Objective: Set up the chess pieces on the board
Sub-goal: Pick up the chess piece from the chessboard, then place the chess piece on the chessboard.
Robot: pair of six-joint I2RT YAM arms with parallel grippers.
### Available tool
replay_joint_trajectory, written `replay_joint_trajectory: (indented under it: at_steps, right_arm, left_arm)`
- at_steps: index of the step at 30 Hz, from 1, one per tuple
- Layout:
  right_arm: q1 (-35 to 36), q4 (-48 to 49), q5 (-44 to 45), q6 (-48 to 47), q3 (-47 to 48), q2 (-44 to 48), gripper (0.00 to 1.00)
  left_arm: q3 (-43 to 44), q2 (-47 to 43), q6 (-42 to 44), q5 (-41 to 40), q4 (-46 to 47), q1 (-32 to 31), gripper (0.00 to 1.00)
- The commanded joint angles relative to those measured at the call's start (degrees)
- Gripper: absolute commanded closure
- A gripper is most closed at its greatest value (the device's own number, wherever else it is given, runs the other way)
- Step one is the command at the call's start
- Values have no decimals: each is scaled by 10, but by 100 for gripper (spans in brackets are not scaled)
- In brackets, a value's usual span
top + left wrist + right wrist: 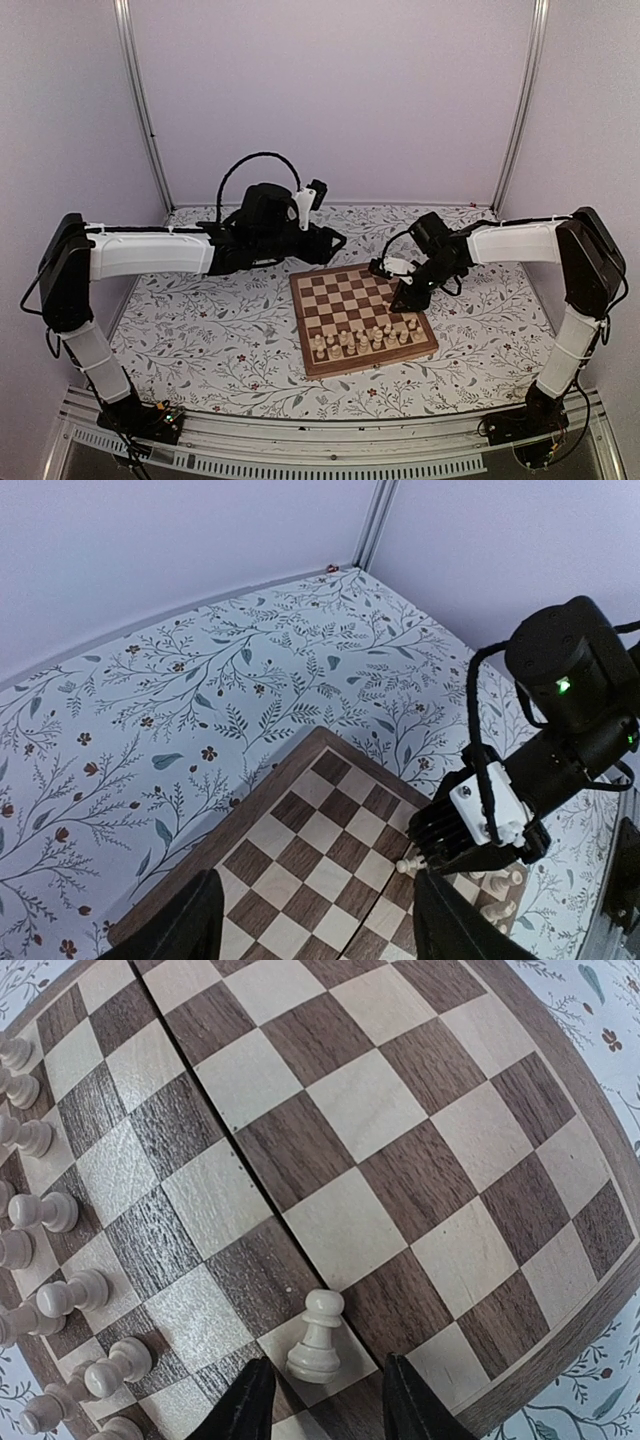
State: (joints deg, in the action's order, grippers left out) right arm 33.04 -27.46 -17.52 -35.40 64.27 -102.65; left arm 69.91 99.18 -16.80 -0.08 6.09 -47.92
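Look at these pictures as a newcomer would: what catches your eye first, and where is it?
The checkered board on the floral tabletop stands out, pale chess pieces ranked along its near edge. Near its right edge a lone pawn stands between the open fingers of the right pincer.

The floral tabletop point(200, 330) carries the board point(335, 295), apparently flat, right of centre.

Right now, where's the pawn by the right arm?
In the right wrist view, the pawn stands on a light square near the board's right edge, between the right arm's open jaws, apart from the other pieces.
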Motion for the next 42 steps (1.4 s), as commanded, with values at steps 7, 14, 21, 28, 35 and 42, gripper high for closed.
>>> replay_joint_trajectory:
  at_steps: [7,14,21,28,35,42]
  right_arm:
    - [7,-21,0,6,25,-34,75]
    - [7,-25,-3,7,29,-46,84]
    - [7,-15,-16,8,26,-23,95]
    - [7,12,-114,-3,-3,83,96]
    - [6,22,-154,-11,-22,135,96]
    - [6,24,-154,-10,-23,139,96]
  left_arm:
    - [27,22,-12,23,-21,8,35]
    - [31,38,-26,39,-22,11,35]
    - [28,54,-51,77,-7,15,35]
    - [-4,76,-142,216,102,36,40]
    - [-5,130,-234,333,208,38,43]
    - [-4,166,-301,397,280,34,45]
